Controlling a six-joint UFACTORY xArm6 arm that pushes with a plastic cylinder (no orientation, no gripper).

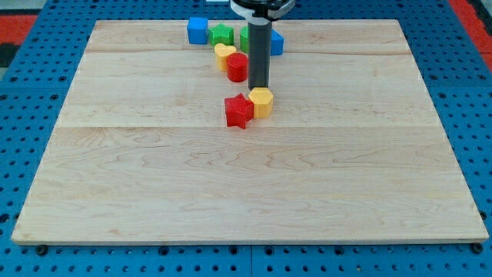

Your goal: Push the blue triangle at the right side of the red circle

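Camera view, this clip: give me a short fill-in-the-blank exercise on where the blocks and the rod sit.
1. My tip stands just above the ____ hexagon block.
2. The red star touches the yellow hexagon on the view's ____ side.
3. The blue triangle is partly hidden behind the ____.
4. The red circle sits right below a ____ heart-like block.

Missing words: yellow; left; rod; yellow
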